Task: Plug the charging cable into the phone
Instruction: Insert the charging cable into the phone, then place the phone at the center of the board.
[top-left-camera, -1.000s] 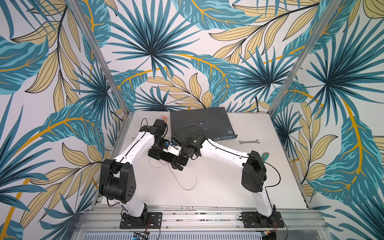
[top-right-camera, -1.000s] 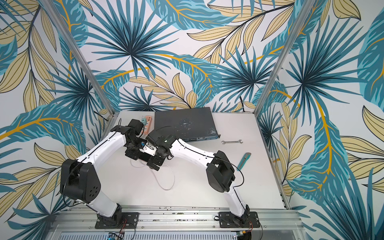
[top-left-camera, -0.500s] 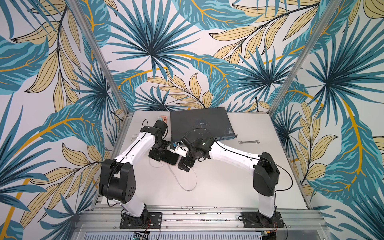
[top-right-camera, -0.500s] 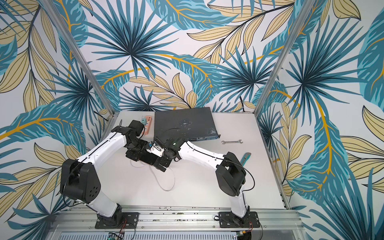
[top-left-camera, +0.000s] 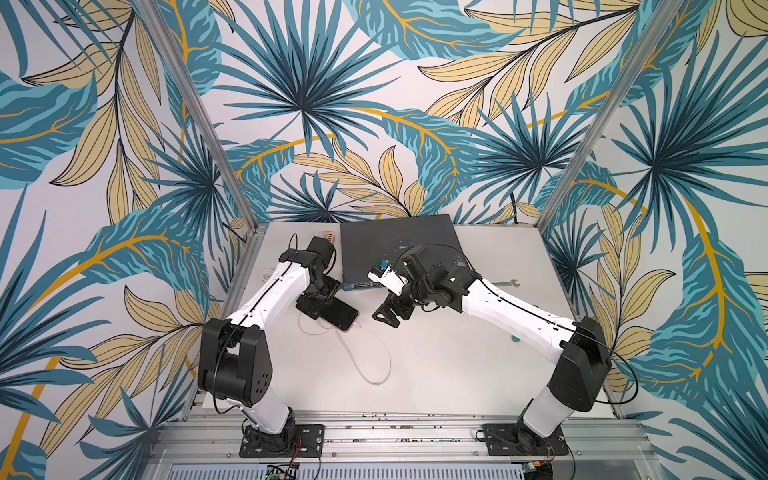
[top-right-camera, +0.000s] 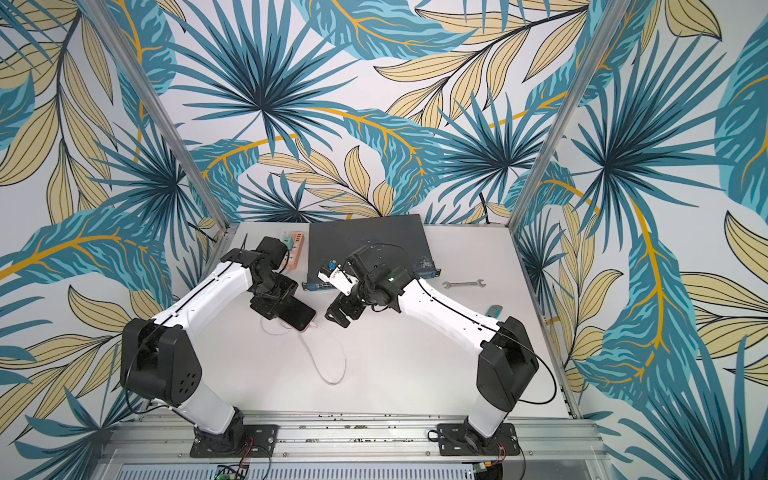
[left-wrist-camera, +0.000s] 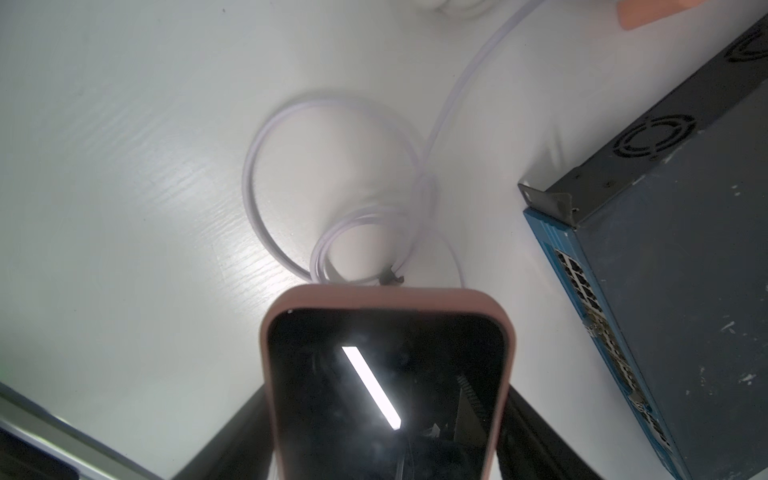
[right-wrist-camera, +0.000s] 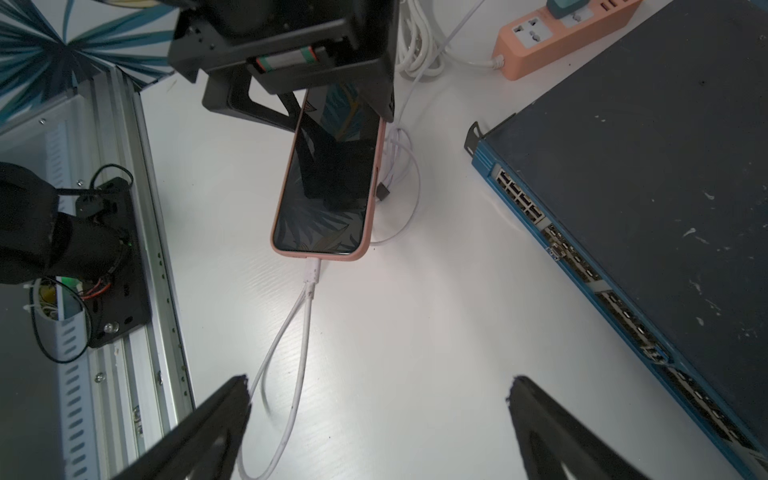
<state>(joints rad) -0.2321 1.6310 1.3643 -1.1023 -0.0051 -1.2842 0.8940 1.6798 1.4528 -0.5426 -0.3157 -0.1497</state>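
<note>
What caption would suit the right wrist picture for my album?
Charging cable sits in the pink-rimmed phone gripped by the left claw; the right claw hangs open and empty nearby.

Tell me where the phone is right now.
In both top views the phone sits left of centre, gripped by the left gripper, just in front of the network switch.

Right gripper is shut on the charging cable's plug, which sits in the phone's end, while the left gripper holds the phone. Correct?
Not quite: the right gripper is open and holds nothing; the right wrist view shows its jaws wide apart, short of the plug of the charging cable. That plug does sit in the end of the phone, and the left gripper holds the phone.
</note>
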